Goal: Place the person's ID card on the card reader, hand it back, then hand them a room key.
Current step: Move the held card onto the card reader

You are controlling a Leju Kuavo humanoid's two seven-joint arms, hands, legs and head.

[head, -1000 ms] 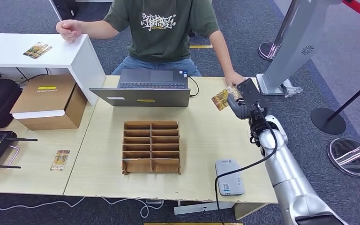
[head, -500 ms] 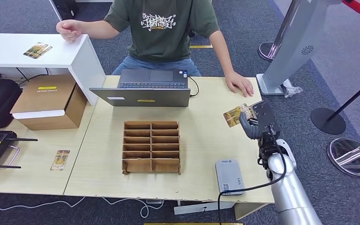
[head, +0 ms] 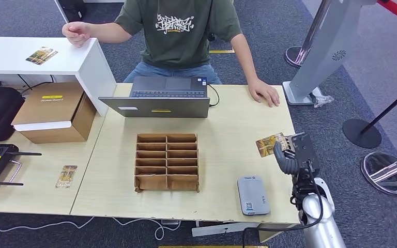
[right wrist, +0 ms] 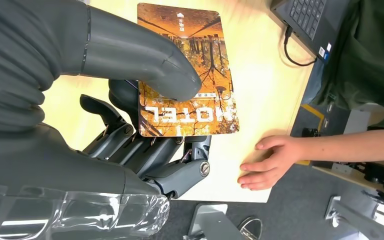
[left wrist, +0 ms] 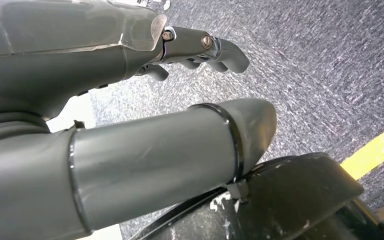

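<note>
My right hand [head: 288,153] holds an orange card [head: 269,144] marked HOTEL above the table's right edge. In the right wrist view the thumb [right wrist: 145,60] presses the card [right wrist: 190,85] against the fingers beneath it. The grey card reader [head: 252,195] lies flat near the table's front edge, left of and nearer than that hand. The person [head: 178,31] sits behind the laptop with one hand [head: 264,93] flat on the table's far right corner. My left hand [left wrist: 130,100] hangs over carpet with fingers curled and nothing in it.
A cardboard slotted organiser [head: 167,161] stands mid-table, an open laptop [head: 157,98] behind it. Other cards lie on the white counter [head: 41,55] and the left table [head: 67,176]. A cardboard box [head: 54,111] sits left. A grey kiosk stand [head: 320,57] and stanchion bases are at the right.
My right hand has drawn back from the person's hand toward me along the table's right side, carrying the card. The person's hand has let go and now rests on the table.
</note>
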